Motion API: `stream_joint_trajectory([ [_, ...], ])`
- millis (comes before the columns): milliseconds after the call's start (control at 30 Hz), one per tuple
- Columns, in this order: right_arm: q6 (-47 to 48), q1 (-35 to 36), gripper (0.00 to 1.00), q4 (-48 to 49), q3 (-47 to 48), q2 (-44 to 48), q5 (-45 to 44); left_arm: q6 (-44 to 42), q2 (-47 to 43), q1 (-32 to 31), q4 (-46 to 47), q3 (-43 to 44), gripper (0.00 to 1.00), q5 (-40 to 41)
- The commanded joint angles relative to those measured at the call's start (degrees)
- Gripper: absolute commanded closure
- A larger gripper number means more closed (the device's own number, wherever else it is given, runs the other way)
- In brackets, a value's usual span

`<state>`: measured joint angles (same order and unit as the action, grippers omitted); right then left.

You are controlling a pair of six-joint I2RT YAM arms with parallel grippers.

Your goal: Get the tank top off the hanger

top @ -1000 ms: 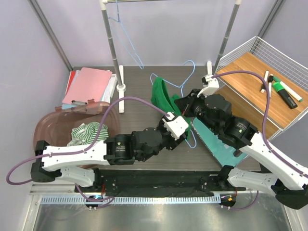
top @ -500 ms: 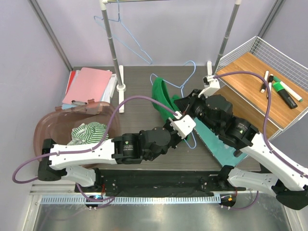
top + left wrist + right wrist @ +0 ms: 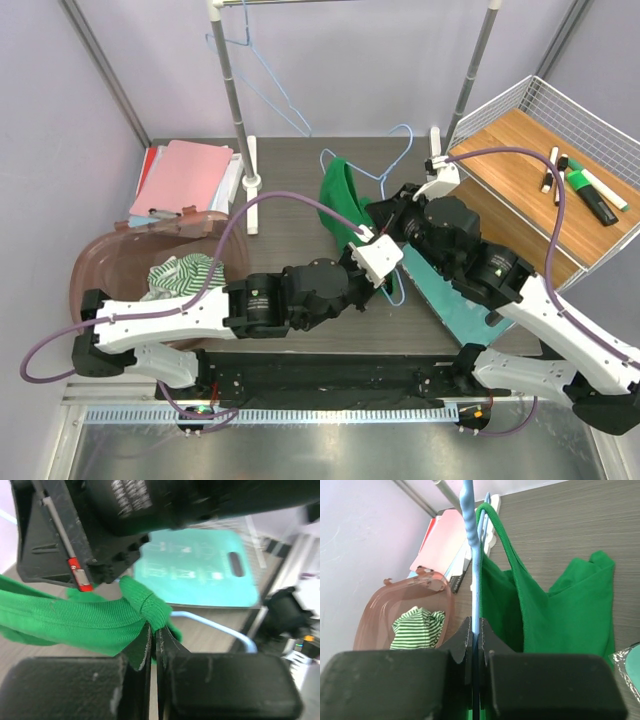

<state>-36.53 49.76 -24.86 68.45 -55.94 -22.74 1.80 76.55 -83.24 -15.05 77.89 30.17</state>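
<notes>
The green tank top (image 3: 338, 197) hangs on a light blue wire hanger (image 3: 396, 143) above the middle of the table. My left gripper (image 3: 364, 236) is shut on a bunched ribbed edge of the tank top (image 3: 75, 622), pinched between the jaw tips (image 3: 154, 630). A loop of the hanger (image 3: 215, 625) shows just behind that edge. My right gripper (image 3: 388, 213) is shut on the hanger's wire (image 3: 472, 555), which stands upright between its jaws (image 3: 476, 625). The tank top (image 3: 555, 615) drapes to the right of the wire, one strap looped over its top.
A brown tub (image 3: 100, 270) holding a striped cloth (image 3: 185, 275) sits at the left, pink folders (image 3: 185, 175) behind it. A rack pole (image 3: 232, 100) carries another blue hanger (image 3: 265, 75). A teal board (image 3: 450, 300) lies under the right arm; a wire basket (image 3: 560, 180) holds markers.
The left arm reached in toward the garment and its jaws shut on the tank top's edge. The hanger and tank top shifted a little. The spare hanger on the rack is swinging.
</notes>
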Motion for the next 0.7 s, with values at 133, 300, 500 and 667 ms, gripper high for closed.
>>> stream_joint_trajectory([
  [133, -0.56, 0.34, 0.99, 4.91, 0.29, -3.82, -8.36, 9.09, -3.96, -0.17, -0.07, 2.8, 1.0, -13.03],
  [300, -0.12, 0.52, 0.99, 5.0, 0.99, -5.58, -10.92, 11.29, -4.22, -0.17, -0.33, 2.88, 1.0, -17.86],
  [500, 0.58, 0.6, 0.99, 4.82, 2.74, -6.02, -14.08, 13.92, -5.62, -0.17, -0.77, -0.01, 1.0, -18.48],
  [667, 0.85, 0.6, 0.99, 4.82, 4.15, -5.84, -15.84, 15.95, -7.38, -0.17, 0.11, -3.79, 1.0, -20.77],
])
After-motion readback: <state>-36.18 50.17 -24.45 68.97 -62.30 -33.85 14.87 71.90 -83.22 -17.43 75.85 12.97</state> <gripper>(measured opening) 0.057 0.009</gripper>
